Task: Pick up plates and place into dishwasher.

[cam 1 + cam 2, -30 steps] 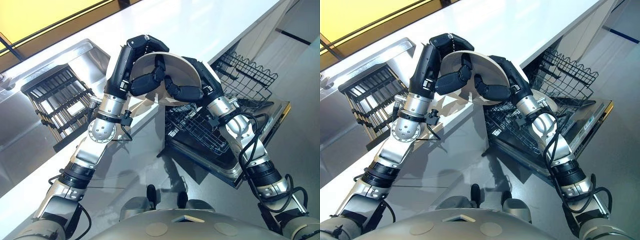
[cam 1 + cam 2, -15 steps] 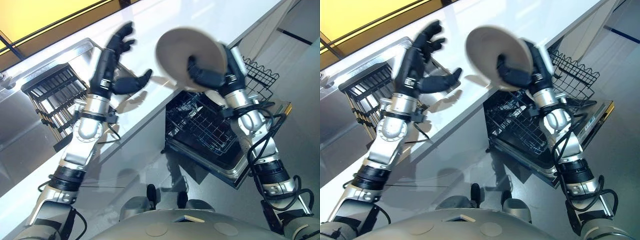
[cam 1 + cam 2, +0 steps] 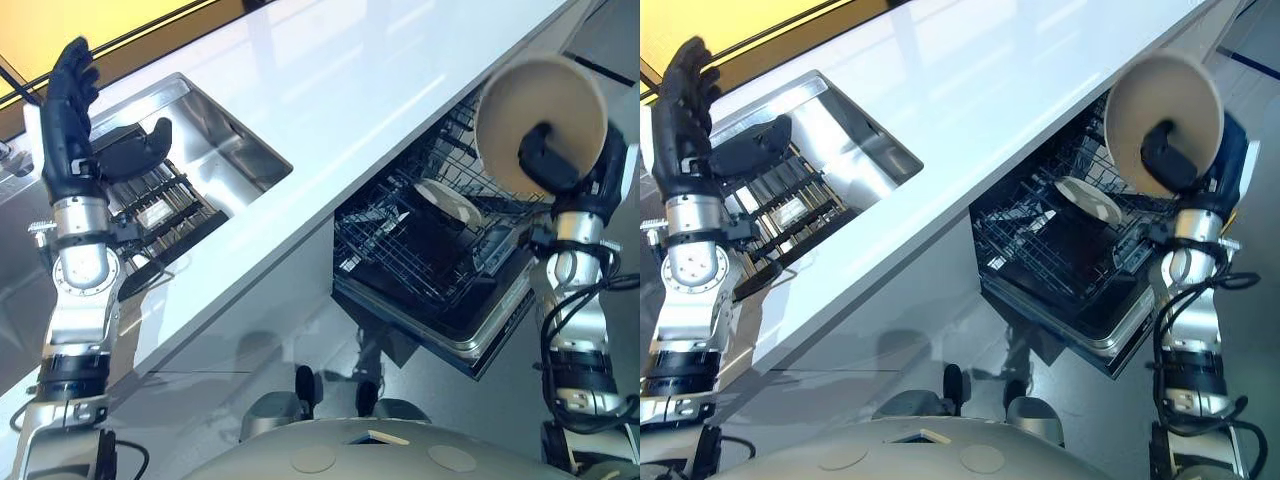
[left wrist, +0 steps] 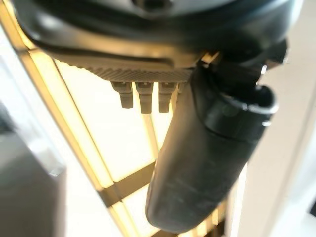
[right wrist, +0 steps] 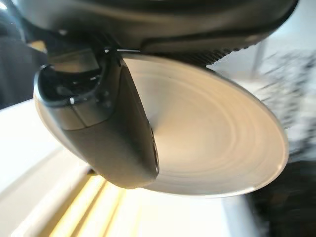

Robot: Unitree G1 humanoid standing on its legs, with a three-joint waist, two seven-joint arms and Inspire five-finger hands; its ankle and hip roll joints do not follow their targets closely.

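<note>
My right hand [image 3: 560, 160] holds a round beige plate [image 3: 535, 105] upright in the air above the open dishwasher, its thumb [image 5: 103, 128] pressed on the plate's face [image 5: 212, 148]. The dishwasher's lower rack [image 3: 420, 250] is pulled out and another pale plate [image 3: 450, 200] stands in it. My left hand [image 3: 75, 120] is raised at the far left above the sink, fingers straight and thumb [image 4: 207, 148] spread, holding nothing.
A long white counter [image 3: 330, 90] runs across the scene. A steel sink [image 3: 220, 140] is set into it, with a black dish rack [image 3: 150, 200] inside. The open dishwasher door [image 3: 480, 335] juts out below the counter edge.
The right hand has carried the plate to the right, over the dishwasher. The left hand, which let go of the plate a second ago, has swung far left over the sink. The camera view shifted.
</note>
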